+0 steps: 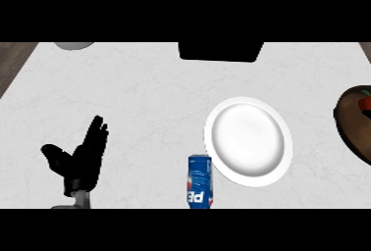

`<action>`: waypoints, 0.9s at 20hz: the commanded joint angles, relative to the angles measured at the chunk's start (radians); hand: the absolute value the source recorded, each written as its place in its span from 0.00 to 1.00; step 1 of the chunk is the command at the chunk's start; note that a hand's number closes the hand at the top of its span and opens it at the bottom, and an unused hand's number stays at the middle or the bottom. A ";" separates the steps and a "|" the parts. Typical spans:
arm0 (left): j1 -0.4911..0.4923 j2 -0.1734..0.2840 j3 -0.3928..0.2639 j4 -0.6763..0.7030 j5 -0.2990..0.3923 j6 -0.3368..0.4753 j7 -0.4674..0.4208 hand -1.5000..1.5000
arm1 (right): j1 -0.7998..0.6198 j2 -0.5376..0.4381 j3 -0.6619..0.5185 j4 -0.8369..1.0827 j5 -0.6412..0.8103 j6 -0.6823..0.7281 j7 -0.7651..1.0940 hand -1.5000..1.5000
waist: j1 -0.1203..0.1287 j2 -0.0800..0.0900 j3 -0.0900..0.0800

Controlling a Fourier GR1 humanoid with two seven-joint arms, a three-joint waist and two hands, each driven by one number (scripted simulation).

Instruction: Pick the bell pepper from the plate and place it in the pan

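Note:
A white plate (249, 141) lies right of the counter's middle and nothing shows on it. At the right edge sits a dark round pan (351, 122), cut off by the frame. Inside it, at the very edge, a red bell pepper (366, 104) with a green bit shows partly. My left hand (81, 157) rests open at the lower left, fingers straight and pointing up, far from plate and pan. My right hand is out of view.
A blue soda can (199, 181) lies on its side just left of the plate's lower rim. A black object (220, 51) sits at the counter's far edge. A grey rounded thing (73, 45) peeks in at the top left.

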 commanded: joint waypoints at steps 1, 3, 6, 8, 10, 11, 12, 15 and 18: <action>0.010 -0.025 -0.024 0.028 -0.005 0.003 0.014 0.50 | -0.026 -0.023 -0.041 0.132 -0.032 -0.063 -0.131 0.00 | 0.002 0.008 -0.002; 0.020 -0.013 -0.025 0.003 -0.009 0.004 0.032 0.50 | -0.054 -0.020 -0.071 0.149 -0.067 -0.078 -0.180 0.00 | 0.009 0.007 -0.001; 0.007 0.005 -0.003 0.020 0.005 -0.015 0.027 0.50 | -0.108 0.007 -0.170 0.135 -0.204 -0.025 -0.271 0.00 | 0.004 0.006 0.001; 0.031 -0.017 0.000 0.058 0.002 -0.007 -0.018 0.50 | -0.126 0.011 -0.242 0.134 -0.305 0.054 -0.351 0.00 | -0.017 0.002 -0.001; 0.002 -0.006 0.010 0.056 -0.004 0.006 0.005 0.50 | -0.134 0.018 -0.296 0.155 -0.371 0.092 -0.398 0.00 | -0.021 0.003 -0.001; 0.032 -0.046 -0.022 0.021 -0.026 0.042 -0.001 0.50 | -0.116 -0.033 -0.323 0.168 -0.398 0.145 -0.431 0.00 | -0.025 -0.002 -0.001; 0.023 -0.006 0.007 0.028 0.005 0.001 0.018 0.50 | -0.135 -0.045 -0.349 0.180 -0.431 0.193 -0.425 0.00 | -0.027 -0.003 -0.003; 0.062 -0.018 0.000 0.034 -0.005 0.007 -0.005 0.50 | -0.105 -0.093 -0.417 0.211 -0.514 0.318 -0.462 0.00 | -0.045 -0.010 -0.005; 0.037 0.003 0.026 0.035 0.014 -0.011 0.000 0.50 | -0.049 -0.130 -0.465 0.257 -0.576 0.452 -0.516 0.00 | -0.049 -0.009 -0.005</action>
